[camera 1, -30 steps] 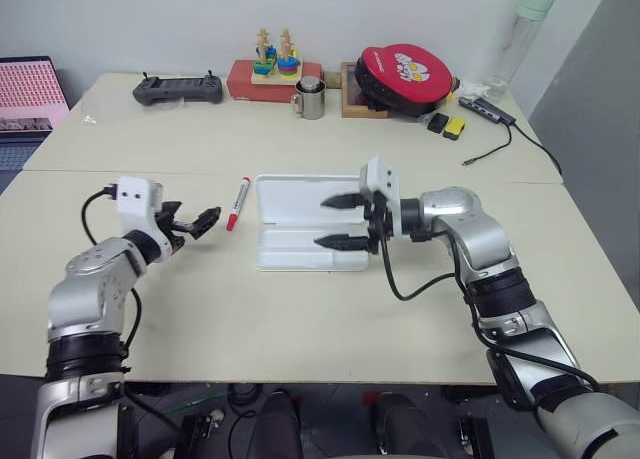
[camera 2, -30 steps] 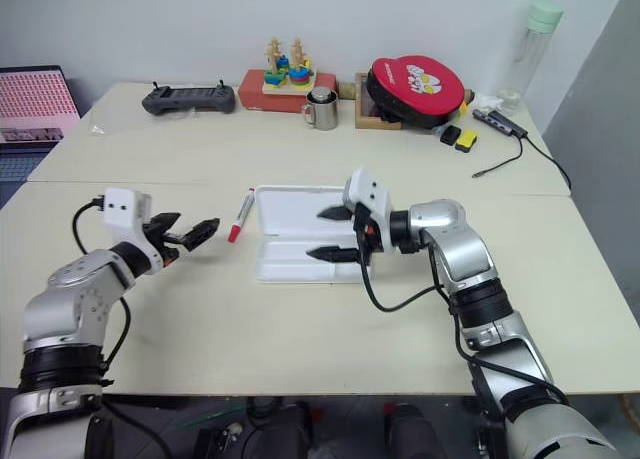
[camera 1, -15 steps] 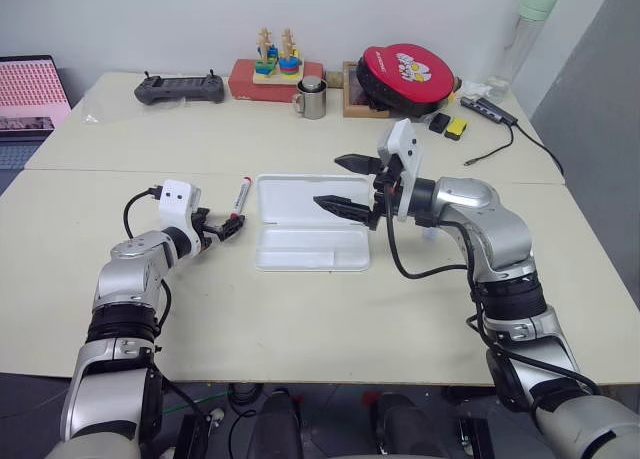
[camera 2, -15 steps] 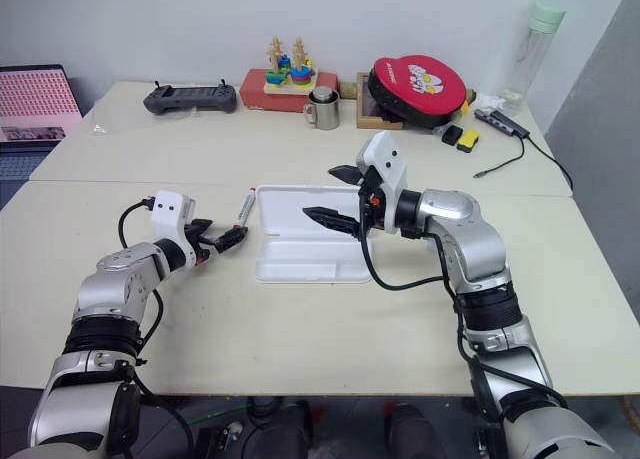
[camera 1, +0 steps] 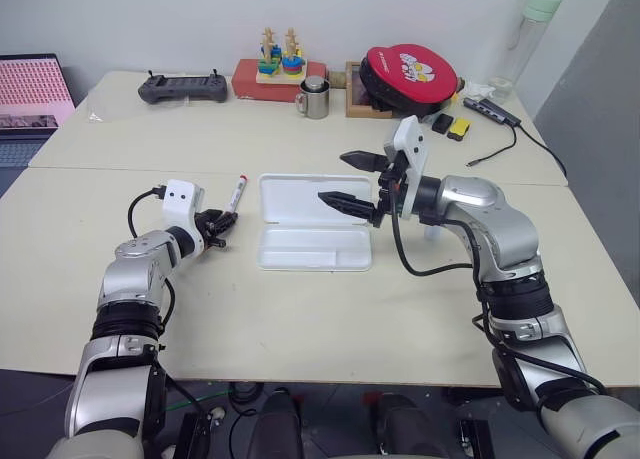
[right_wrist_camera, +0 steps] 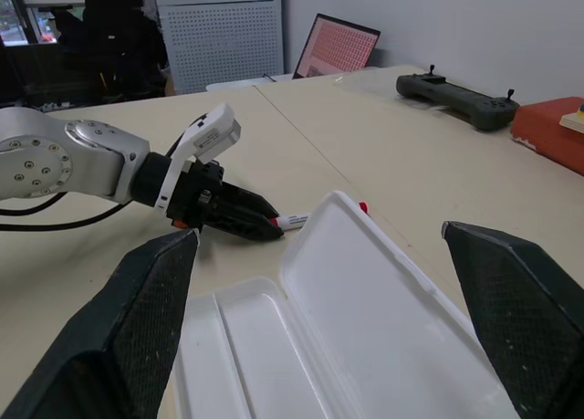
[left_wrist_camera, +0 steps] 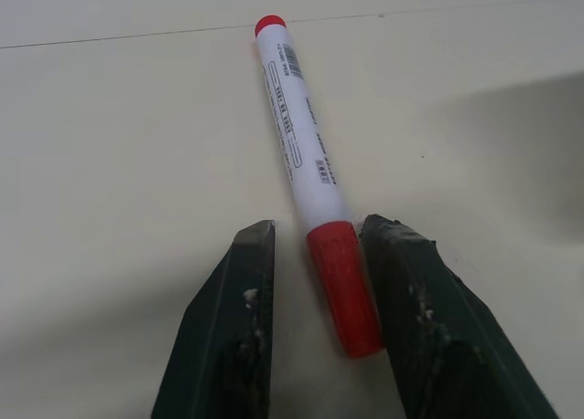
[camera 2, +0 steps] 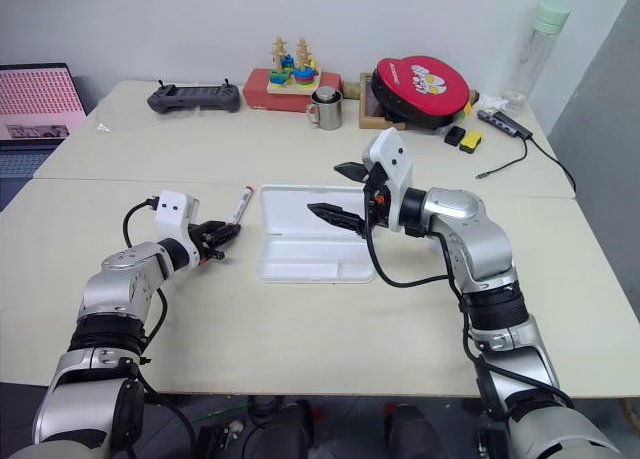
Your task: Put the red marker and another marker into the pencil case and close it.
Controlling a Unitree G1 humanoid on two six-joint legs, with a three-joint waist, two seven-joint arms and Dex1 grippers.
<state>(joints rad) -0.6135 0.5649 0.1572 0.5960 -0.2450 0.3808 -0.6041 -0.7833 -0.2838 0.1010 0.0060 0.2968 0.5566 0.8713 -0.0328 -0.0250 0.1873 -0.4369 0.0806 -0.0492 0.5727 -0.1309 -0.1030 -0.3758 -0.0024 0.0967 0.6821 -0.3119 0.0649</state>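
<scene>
The red marker lies on the table just left of the pencil case, red cap toward me. My left gripper is low on the table with its fingers closing on the red cap, one on each side. The white case stands open, lid flat behind the tray. My right gripper hovers open above the lid's right part, pointing left, nothing between its fingers. In the right wrist view the open case and the left gripper at the marker show. Another marker is hidden.
Along the table's far edge sit a black controller, a red box with a wooden stacking toy, a metal mug, a red round pouch, small black and yellow blocks, a cabled hub and a bottle. A laptop is far left.
My left gripper moved right and down to the red marker and is closing on its cap. My right gripper rose off the case's tray and now hangs above the lid.
</scene>
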